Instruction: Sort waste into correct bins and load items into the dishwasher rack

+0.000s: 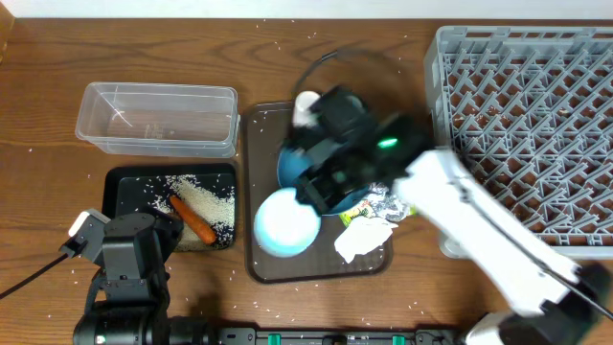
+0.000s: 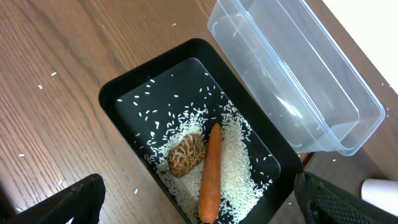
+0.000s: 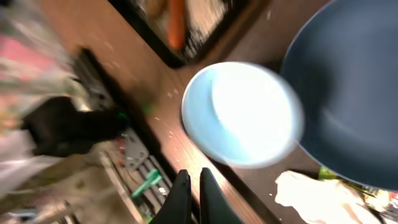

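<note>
The left claw (image 2: 199, 208) hangs spread wide, holding nothing. Directly beneath it lies the shallow black rectangular tray (image 2: 124, 99) with the orange carrot (image 2: 210, 171), the small brown food lump (image 2: 186, 155) and the white rice grains (image 2: 239, 168) in it. Beyond the tray from that claw sits the clear rectangular plastic container (image 2: 292, 81), with nothing in it.

The food scraps look sorted. The right claw (image 3: 194, 196) is clenched on nothing above the brown serving tray (image 1: 257, 192). Just ahead of its tips is the light blue round cup (image 3: 242, 115), and further ahead to the right is the large dark blue plate (image 3: 348, 93). The white crumpled napkin (image 3: 317, 196) lies beside the tips.

I judge dry waste or dishes come next. This claw must open first, then settle on one piece. The large square grey plastic dishwasher rack (image 1: 536, 125) stands well to its right, cut off at the frame edge.

The right wrist view is badly blurred. From overhead the arm hides most of the plate, and the crumpled silver foil (image 1: 388, 203) and green-yellow wrapper (image 1: 354, 217) barely show.
</note>
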{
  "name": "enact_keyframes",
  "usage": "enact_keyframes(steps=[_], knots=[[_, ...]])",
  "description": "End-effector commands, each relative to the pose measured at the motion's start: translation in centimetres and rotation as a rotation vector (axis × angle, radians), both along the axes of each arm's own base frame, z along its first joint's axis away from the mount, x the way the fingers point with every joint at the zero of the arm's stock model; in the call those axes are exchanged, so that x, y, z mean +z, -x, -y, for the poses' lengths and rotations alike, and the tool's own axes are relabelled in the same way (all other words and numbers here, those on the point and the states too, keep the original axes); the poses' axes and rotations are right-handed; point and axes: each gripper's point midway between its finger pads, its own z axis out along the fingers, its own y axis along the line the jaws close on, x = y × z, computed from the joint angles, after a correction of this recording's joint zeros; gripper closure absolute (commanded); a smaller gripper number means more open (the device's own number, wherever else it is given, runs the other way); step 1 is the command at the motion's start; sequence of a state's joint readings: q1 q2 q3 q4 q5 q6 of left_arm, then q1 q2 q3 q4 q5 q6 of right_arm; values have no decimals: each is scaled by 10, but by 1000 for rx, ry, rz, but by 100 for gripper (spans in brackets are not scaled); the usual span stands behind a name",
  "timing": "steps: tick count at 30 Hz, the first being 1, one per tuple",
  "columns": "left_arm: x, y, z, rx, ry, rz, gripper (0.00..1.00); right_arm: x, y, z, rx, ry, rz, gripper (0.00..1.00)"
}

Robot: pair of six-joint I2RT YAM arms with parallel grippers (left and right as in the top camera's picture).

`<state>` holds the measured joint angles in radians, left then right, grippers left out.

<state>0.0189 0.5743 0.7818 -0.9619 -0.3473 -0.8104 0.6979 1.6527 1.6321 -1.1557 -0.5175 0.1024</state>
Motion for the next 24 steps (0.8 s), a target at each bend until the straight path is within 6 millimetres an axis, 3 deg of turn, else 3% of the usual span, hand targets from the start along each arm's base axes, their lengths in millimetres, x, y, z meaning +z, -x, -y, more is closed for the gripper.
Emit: enact_keyframes(steps=[1,6,13,15,17,21,22,23,24], knots=[[1,2,-4,16,-17,-1,2,39,4,9,63,-175,-12,99],[1,2,-4,16,-17,-1,2,47,-7,31,16,-212,-30,99],[1,2,-4,16,-16,-1,2,29,-18,46,-39,-69,29,98],[1,2,-4,16,-17,-1,2,23,-23,51,-90,-20,34,91],[1,2,-4,16,-16,-1,2,19,-30,57,-154,24,35,80],[1,1,-4,16,-16,0,2,12,-45,76,-281,100,38,45],[1,2,-4,16,-17,-1,2,10,-50,84,-324,121,38,28],[1,2,-4,16,-16,-1,2,9,-54,90,-353,133,39,1],[1,2,-4,16,-16,-1,2,8,-60,97,-384,146,44,1]])
